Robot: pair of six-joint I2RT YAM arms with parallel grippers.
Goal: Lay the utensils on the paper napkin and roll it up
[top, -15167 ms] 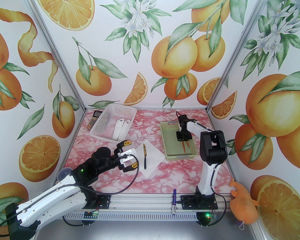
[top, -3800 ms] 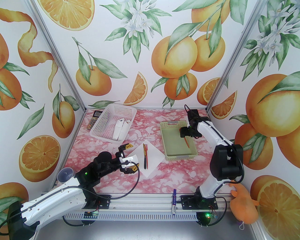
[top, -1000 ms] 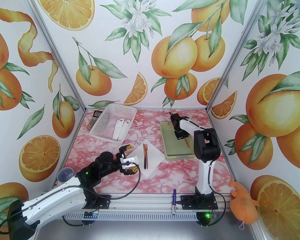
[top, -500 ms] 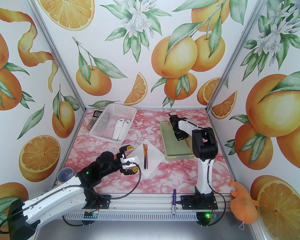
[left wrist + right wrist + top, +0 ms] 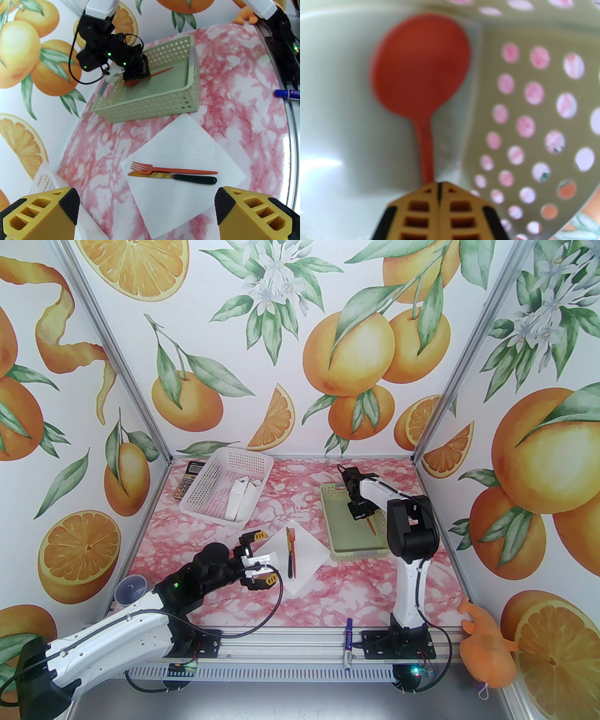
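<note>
The white paper napkin [image 5: 309, 547] [image 5: 187, 140] lies as a diamond on the pink marbled table. Two utensils rest on it side by side: an orange-red fork [image 5: 292, 540] [image 5: 178, 169] and a gold-bladed knife with a dark handle [image 5: 289, 566] [image 5: 194, 179]. My left gripper [image 5: 263, 557] [image 5: 147, 206] hovers open at the napkin's left corner, holding nothing. An orange-red spoon [image 5: 372, 525] [image 5: 161, 71] [image 5: 419, 63] lies in the green tray [image 5: 358, 553] [image 5: 152, 105]. My right gripper [image 5: 362, 516] [image 5: 439, 185] is shut on the spoon's handle just behind the bowl.
A white basket [image 5: 220, 460] with white cartons [image 5: 241, 502] stands at the back left, a calculator [image 5: 186, 479] beside it. A blue-and-white marker [image 5: 348, 645] [image 5: 287, 93] lies on the front rail. A cup [image 5: 131, 589] sits front left, an orange plush toy [image 5: 487, 648] front right.
Over the last second the right arm shifted slightly inside the tray, its gripper staying shut at the spoon. The left arm is still. Since the oldest frame the fork has joined the knife.
</note>
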